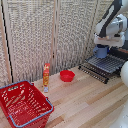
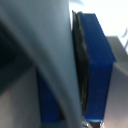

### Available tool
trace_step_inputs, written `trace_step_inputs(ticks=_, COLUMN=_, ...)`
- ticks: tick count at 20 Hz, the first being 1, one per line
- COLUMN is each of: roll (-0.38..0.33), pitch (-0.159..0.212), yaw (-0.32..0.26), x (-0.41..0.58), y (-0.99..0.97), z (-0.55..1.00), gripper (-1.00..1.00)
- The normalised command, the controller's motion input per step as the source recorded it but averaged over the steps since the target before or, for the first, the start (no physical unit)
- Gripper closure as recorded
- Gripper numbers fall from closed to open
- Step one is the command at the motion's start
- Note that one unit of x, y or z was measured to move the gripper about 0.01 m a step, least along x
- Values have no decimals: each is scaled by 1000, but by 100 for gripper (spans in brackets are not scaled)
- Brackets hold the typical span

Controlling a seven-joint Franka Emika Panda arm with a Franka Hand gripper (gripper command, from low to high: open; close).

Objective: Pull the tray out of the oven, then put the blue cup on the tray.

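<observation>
In the exterior view the tray (image 1: 106,65), a dark wire rack of thin bars, lies extended over the wooden table at the right. Just above its back part hangs the blue cup (image 1: 102,52), upright, with my gripper (image 1: 102,48) shut on it from above. The wrist view is a blurred close-up: the cup's blue-grey wall (image 2: 55,60) is pressed against a blue finger pad (image 2: 97,65). The oven is almost wholly hidden behind my arm at the exterior view's right edge.
A red plastic basket (image 1: 22,105) stands at the front left of the exterior view. A red-and-yellow carton (image 1: 46,75) and a shallow red bowl (image 1: 67,75) sit mid-table. A white rounded object (image 1: 124,74) is at the right edge. A slatted screen (image 1: 45,35) closes the back.
</observation>
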Motion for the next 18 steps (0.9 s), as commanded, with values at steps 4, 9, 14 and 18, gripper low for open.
trace_step_inputs(ticks=4, roll=0, pitch=0, yaw=-1, x=15, y=-379, z=-45, gripper=100)
trace_step_inputs(ticks=9, roll=0, pitch=-10, yaw=-54, x=-159, y=-217, z=-75, gripper=100)
trace_step_inputs(ticks=14, roll=0, pitch=0, yaw=-84, x=-150, y=-118, z=-57, gripper=100)
trace_step_inputs(ticks=18, roll=-12, pitch=-36, yaw=-113, x=-211, y=4, z=36, gripper=-100)
